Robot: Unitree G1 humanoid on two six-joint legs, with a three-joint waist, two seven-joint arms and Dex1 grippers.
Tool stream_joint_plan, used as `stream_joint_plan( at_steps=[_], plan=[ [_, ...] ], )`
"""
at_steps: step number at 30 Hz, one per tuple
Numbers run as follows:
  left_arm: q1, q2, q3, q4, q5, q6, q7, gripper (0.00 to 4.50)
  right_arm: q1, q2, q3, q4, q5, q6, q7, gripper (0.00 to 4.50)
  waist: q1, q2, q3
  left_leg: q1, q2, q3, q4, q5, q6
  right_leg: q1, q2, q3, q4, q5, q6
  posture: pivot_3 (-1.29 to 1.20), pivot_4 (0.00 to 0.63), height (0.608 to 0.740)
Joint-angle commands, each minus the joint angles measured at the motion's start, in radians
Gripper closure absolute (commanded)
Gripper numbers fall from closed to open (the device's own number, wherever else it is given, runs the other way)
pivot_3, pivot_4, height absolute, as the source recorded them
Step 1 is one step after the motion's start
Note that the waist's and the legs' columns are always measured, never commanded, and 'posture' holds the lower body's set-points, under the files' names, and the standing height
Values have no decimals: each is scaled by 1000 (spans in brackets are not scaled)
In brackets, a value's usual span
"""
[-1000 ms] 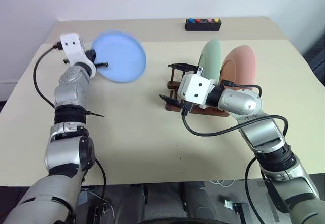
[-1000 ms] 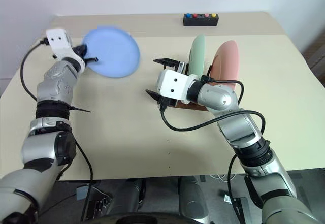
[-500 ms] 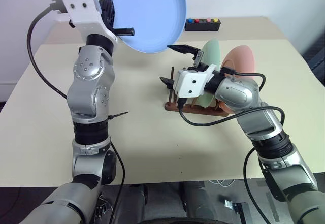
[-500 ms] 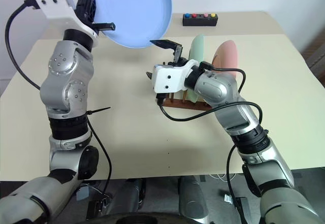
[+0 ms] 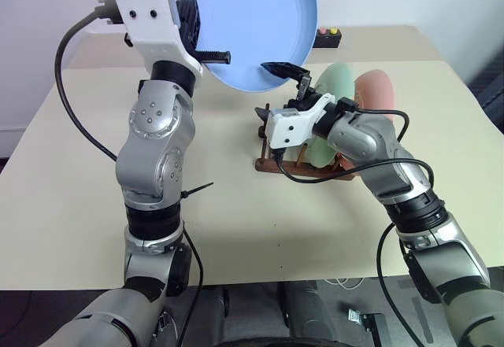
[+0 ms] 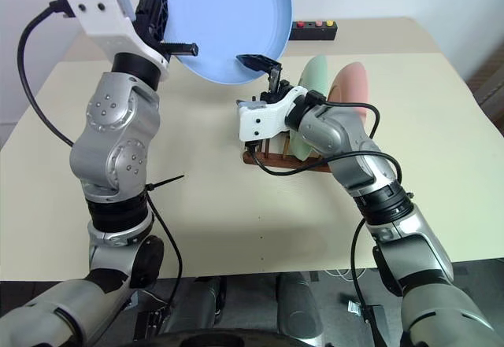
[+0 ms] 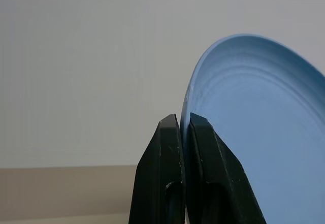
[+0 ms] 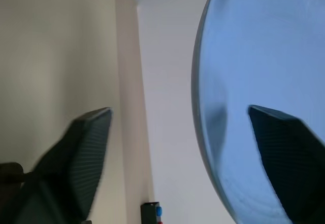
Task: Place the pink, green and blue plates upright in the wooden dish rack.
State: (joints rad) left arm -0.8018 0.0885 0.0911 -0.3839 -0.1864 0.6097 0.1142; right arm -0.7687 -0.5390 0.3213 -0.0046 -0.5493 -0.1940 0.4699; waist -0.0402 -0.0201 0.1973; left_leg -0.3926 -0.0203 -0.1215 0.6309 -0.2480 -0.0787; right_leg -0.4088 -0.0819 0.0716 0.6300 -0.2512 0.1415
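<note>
My left gripper (image 7: 182, 120) is shut on the rim of the light blue plate (image 5: 252, 24) and holds it high, tilted upright over the table. The open right gripper (image 5: 272, 91) reaches up from beside the wooden dish rack (image 5: 303, 170). Its two fingers (image 8: 84, 158) stand on either side of the blue plate's (image 8: 254, 56) lower rim, wide apart. Behind the right wrist, the mint green plate (image 5: 340, 75) and the salmon pink plate (image 5: 379, 91) stand upright in the rack.
A black box with coloured buttons (image 5: 327, 35) sits at the table's far edge, partly hidden behind the blue plate. The beige table (image 5: 228, 205) stretches wide in front of and to the left of the rack.
My left arm has lifted the blue plate and carried it right, toward the rack. The right gripper rolled and rose until its fingers came round the plate's lower rim.
</note>
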Motion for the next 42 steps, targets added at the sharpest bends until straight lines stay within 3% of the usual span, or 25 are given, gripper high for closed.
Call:
stream_joint_plan(
  at_steps=[1,6,17,18,20,25,26,30,35,42],
  plan=[
    [-5,-1,-3,-59,0,2,-6,4500,-30,7,-11,-2,-24,-20,-29,1877,0,0,0,0,0,0,0,0,0,0,0,0,0,0,0,0,150,740],
    [-3,-3,-3,-62,2,8,-11,4500,-32,12,-13,1,-33,-32,-34,4445,-1,0,0,0,0,0,0,0,0,0,0,0,0,0,0,0,150,740],
    [-17,-18,41,-54,-23,3,-1,4500,-28,23,-18,-21,-51,-52,-43,4485,0,0,0,0,0,0,0,0,0,0,0,0,0,0,0,0,150,740],
    [-22,-27,60,-55,-43,1,-1,3816,-29,24,-18,-22,-52,-53,-43,4500,-1,0,0,0,0,0,0,0,0,0,0,0,0,0,0,0,150,740],
    [-40,-39,101,-52,-81,-9,1,3003,-32,25,-18,-20,-55,-60,-47,4500,-1,0,0,0,0,0,0,0,0,0,0,0,0,0,0,0,150,740],
    [-110,-61,237,-42,-190,-55,42,345,-40,29,-24,-27,-50,-73,-51,4500,-1,0,0,0,0,0,0,0,0,0,0,0,0,0,0,0,150,740],
    [-122,-50,263,-35,-198,-71,49,31,-42,31,-27,-31,-45,-74,-51,4500,-1,0,0,0,0,0,0,0,0,0,0,0,0,0,0,0,150,740],
    [-146,10,328,6,-205,-127,62,31,-54,50,-48,-52,3,-55,-32,4500,-3,0,0,0,0,0,0,0,0,0,0,0,0,0,0,0,150,740],
    [-70,161,337,113,-128,-183,18,31,-86,134,-159,-199,315,161,112,4500,-4,0,0,0,0,0,0,0,0,0,0,0,0,0,0,0,150,740],
    [72,214,310,232,-123,-261,-94,31,-111,178,-233,-390,556,469,177,4500,1,0,0,1,0,-1,0,0,0,1,0,0,1,0,0,0,150,740]
  ],
)
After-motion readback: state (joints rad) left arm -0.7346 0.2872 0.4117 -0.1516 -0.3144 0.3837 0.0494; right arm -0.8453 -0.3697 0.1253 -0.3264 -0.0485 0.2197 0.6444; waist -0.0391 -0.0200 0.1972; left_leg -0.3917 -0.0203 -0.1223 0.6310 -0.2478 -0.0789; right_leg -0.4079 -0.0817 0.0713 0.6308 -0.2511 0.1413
